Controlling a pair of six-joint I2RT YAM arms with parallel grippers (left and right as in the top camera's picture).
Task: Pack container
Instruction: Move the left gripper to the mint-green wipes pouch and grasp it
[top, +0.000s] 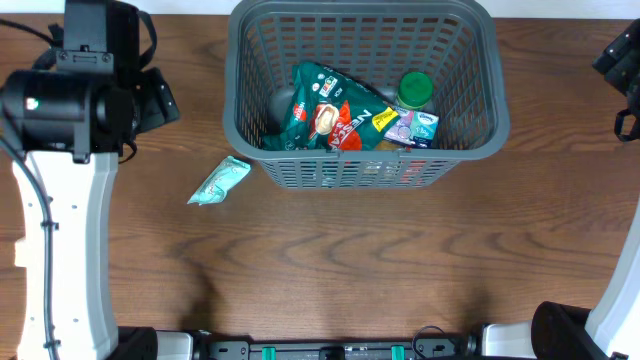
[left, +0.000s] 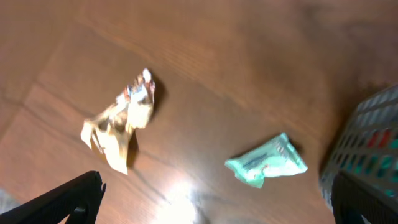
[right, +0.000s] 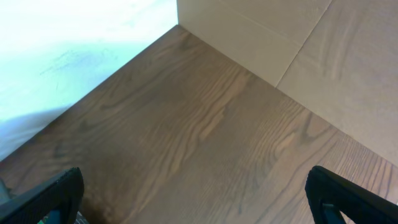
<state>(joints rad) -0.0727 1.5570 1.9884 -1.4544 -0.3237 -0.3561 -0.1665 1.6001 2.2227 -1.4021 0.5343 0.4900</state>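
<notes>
The container (top: 238, 100), a dark grey slotted basket, stands at the table's far middle. Inside lie a green snack bag (top: 325, 112), a green-lidded jar (top: 415, 88) and small packets (top: 418, 128). A mint-green packet (top: 220, 181) lies on the table just left of the container's front corner. In the left wrist view this mint packet (left: 267, 163) lies beside the container's corner (left: 367, 146), and a crumpled tan packet (left: 118, 130) lies further left. My left gripper (left: 214, 205) hovers open above them, holding nothing. My right gripper (right: 199, 202) is open over bare wood.
The left arm (top: 70, 100) covers the table's left side in the overhead view and hides the tan packet there. The right arm (top: 622, 70) sits at the far right edge. A pale wall (right: 74, 50) and a cardboard panel (right: 298, 43) border the table by the right gripper.
</notes>
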